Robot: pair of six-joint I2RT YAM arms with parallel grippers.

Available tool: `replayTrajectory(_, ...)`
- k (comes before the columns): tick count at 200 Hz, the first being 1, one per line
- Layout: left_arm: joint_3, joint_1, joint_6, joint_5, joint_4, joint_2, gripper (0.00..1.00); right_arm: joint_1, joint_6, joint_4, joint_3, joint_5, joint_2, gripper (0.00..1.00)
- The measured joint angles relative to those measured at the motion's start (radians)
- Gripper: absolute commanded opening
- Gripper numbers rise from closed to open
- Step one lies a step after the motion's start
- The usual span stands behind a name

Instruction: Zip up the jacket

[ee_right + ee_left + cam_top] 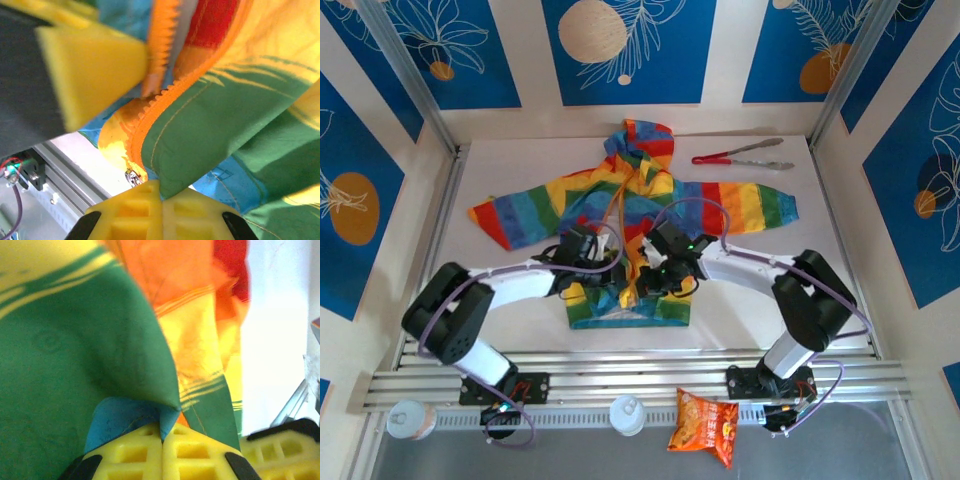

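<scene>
Zipper [150, 120] unjoined, front open at lower centre; left gripper [162, 440] and right gripper [161, 197] each pinch jacket [630, 190] hem fabric.

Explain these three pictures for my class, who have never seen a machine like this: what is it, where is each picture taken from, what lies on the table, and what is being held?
The machine is two robot arms bolted side by side at a table's near edge. The top picture looks down from above and behind them. The other two come from a small camera on each wrist, so the yellow fingers show at the bottom edge.

On the white table lies a rainbow-striped jacket, sleeves spread. Behind it lie red-handled tongs. On the near ledge sit an orange snack bag and two white lids.

The left gripper is shut on the jacket's fabric near its bottom hem. The right gripper is shut on the fabric beside the orange zipper, which is still unzipped.
</scene>
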Motion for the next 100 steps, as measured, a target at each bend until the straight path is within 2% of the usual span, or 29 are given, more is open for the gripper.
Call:
replayTrajectory(27, 0.001, 0.027, 0.025, -0.02, -0.055, -0.12, 0.0, -0.053, -0.031, -0.04, 0.034, 0.035, -0.046, 0.0)
replayTrajectory(48, 0.0, 0.011, 0.022, -0.047, -0.064, -0.172, 0.0, -0.08, -0.049, -0.079, 0.066, 0.069, -0.023, 0.0)
replayTrajectory(73, -0.007, -0.045, 0.011, -0.085, -0.049, -0.171, 0.0, -0.087, -0.059, -0.09, 0.06, 0.074, 0.038, 0.0)
replayTrajectory(100, -0.071, -0.079, -0.038, -0.089, 0.047, -0.123, 0.0, -0.087, -0.058, -0.056, -0.001, 0.035, 0.057, 0.0)
